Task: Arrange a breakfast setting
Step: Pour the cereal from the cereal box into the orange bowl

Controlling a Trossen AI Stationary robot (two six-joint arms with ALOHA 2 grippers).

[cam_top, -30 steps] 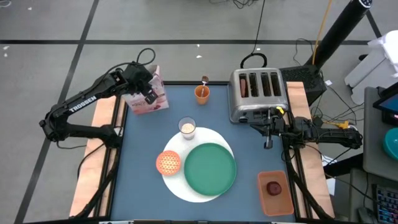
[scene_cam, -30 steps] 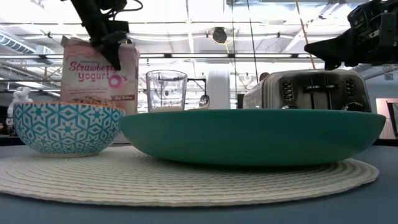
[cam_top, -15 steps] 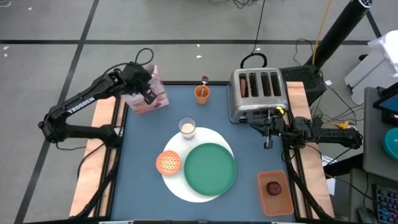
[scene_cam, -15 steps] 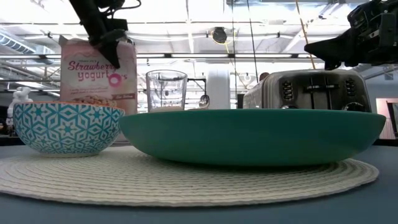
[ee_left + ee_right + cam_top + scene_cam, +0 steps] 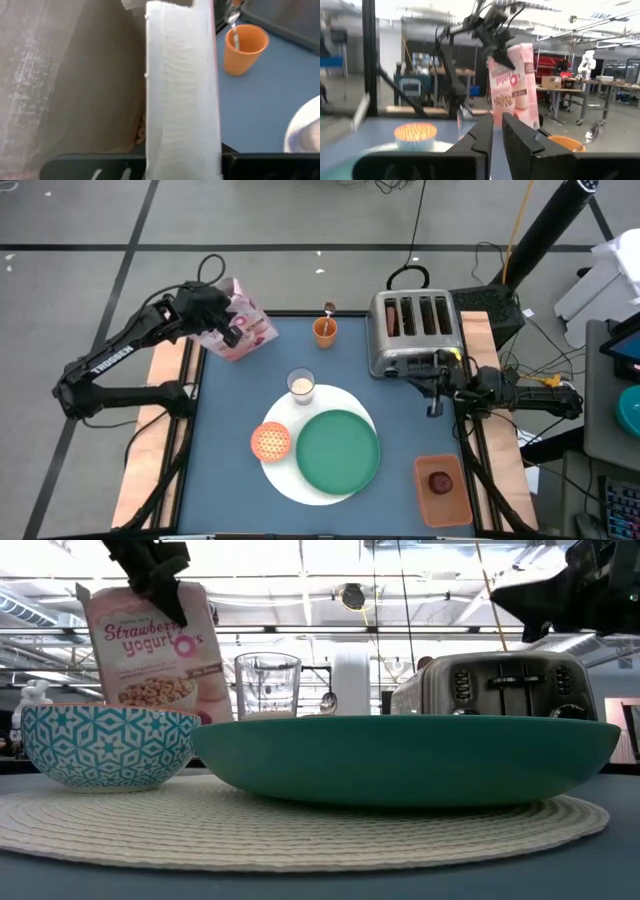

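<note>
High view: the left gripper (image 5: pixel 232 328) is clamped on the pink cereal box (image 5: pixel 243 332) at the table's far left corner. The box leans, its top tipped outward past the table edge. The right gripper (image 5: pixel 432 398) hangs just in front of the toaster (image 5: pixel 412 330), well away from the box, so the left arm is plainly the nearer.
Setting: mat (image 5: pixel 322 492), green plate (image 5: pixel 338 450) and orange bowl (image 5: pixel 271 441) sit near centre, the glass (image 5: pixel 301 384) just beyond them.
Low view: the box (image 5: pixel 150 645) is tilted, its long axis off vertical, behind the bowl (image 5: pixel 108 744); the fingers (image 5: pixel 160 578) pinch its top edge.
Left wrist view: the box's narrow side (image 5: pixel 182 95) runs straight out between the closed fingers; an orange cup (image 5: pixel 244 48) stands beyond.
Right wrist view: the right fingers (image 5: pixel 517 140) stand slightly apart, holding nothing; the box (image 5: pixel 514 82) is far across the table.
Next move: judged, carrying the box toward the bowl.
</note>
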